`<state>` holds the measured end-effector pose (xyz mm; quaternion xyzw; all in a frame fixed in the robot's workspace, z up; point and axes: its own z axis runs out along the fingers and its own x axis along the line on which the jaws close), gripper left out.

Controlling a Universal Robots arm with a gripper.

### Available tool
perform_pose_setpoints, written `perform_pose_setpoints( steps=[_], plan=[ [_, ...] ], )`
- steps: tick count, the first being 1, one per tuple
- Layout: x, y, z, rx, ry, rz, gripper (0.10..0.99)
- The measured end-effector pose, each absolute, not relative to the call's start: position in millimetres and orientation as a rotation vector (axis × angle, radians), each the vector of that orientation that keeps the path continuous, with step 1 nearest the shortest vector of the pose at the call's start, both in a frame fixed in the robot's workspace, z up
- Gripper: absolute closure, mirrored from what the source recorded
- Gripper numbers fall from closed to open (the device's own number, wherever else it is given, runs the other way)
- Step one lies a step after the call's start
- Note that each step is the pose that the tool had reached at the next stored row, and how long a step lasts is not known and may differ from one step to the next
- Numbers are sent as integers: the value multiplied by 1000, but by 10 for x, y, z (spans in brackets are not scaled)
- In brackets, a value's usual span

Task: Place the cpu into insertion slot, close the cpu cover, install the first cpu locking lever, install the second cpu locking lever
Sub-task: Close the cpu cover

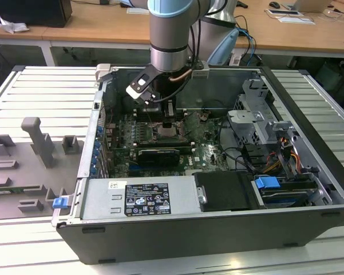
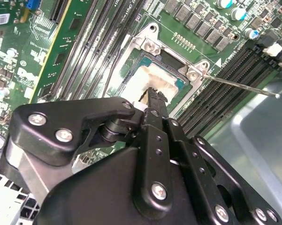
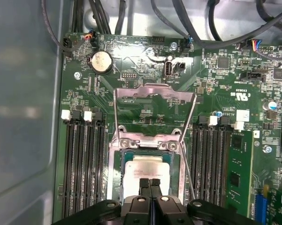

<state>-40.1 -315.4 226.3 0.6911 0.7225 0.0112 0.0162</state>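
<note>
The cpu (image 3: 145,168), a pale silver square with smeared residue on top, lies flat inside the insertion slot (image 3: 176,169) on the green motherboard. In the second wrist view the cpu (image 2: 141,77) sits just beyond my black fingertips. My gripper (image 3: 150,183) is directly above the chip with its two fingers pressed together, shut, nothing between them. The cpu cover (image 3: 178,96), a thin metal frame with a large window, is swung open away from the slot. A thin wire locking lever (image 2: 239,85) sticks out free beside the slot. In the exterior view my gripper (image 1: 167,124) reaches down into the open computer case.
Long black memory slots (image 3: 84,164) flank the socket on both sides. Cables (image 3: 187,28) hang along the case wall beyond the board. A drive cage (image 1: 257,114) and a power supply (image 1: 140,197) crowd the case. Grey fixtures (image 1: 37,143) stand on the table at the exterior view's left.
</note>
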Motion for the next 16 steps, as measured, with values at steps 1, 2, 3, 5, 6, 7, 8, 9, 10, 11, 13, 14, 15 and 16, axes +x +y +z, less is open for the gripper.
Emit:
perform_pose_setpoints(
  steps=[1, 2, 3, 5, 6, 7, 8, 9, 10, 11, 13, 14, 15, 16],
  plan=[
    [-401, -3154, 2294, 2149, 2246, 35, 980],
    [-401, -3154, 2313, 2149, 2246, 34, 980],
    [-401, -3154, 2336, 2149, 2246, 34, 980],
    [-401, -3154, 2399, 2149, 2246, 34, 980],
    [-401, -3154, 2399, 2149, 2246, 35, 980],
    [-397, -3154, 2399, 2149, 2247, 35, 980],
    [-371, -3153, 2398, 2149, 2247, 35, 980],
    [-349, -3153, 2397, 2149, 2246, 34, 980],
    [-323, -3152, 2395, 2149, 2247, 35, 980],
    [-273, -3152, 2394, 2149, 2247, 34, 980],
    [-261, -3151, 2483, 2148, 2248, 35, 980],
    [-261, -3151, 2540, 2148, 2248, 35, 980],
    [-260, -3150, 2580, 2147, 2248, 34, 980],
    [-260, -3149, 2634, 2147, 2248, 34, 980]
  ],
)
